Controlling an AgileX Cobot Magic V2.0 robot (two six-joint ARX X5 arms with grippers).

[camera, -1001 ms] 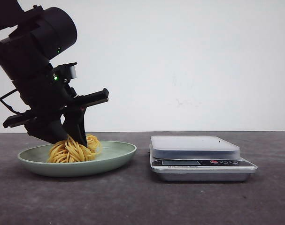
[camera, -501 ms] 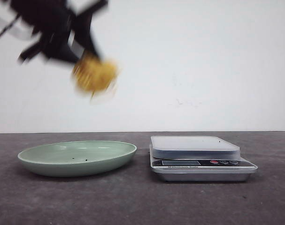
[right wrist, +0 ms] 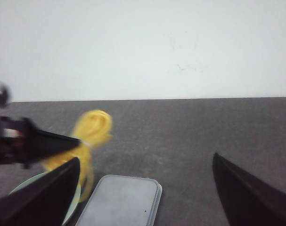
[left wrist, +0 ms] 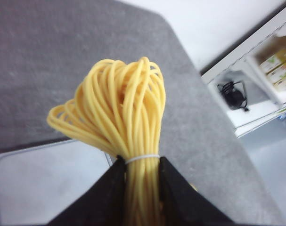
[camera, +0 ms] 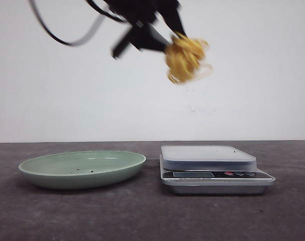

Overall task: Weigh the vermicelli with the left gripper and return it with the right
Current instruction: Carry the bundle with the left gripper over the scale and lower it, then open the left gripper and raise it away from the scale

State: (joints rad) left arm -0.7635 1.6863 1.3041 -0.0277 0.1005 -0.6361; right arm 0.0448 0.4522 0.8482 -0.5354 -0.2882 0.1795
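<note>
While the scale (camera: 209, 165) sits far below, the left gripper (camera: 165, 30) is clamped on the vermicelli (camera: 186, 57), held high above it. The right gripper (right wrist: 145, 188) waits with fingers apart. A fast swing could fling loose strands past the scale.

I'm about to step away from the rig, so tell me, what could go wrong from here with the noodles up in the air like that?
1. The left pincer pinches the vermicelli only at its tied base. The loose loops hang free and could slip out mid-swing.
2. The bundle is high above the scale, so an early release could make it bounce off the flat platform.
3. The open right pincer sits close by, and the arms might collide.
</note>
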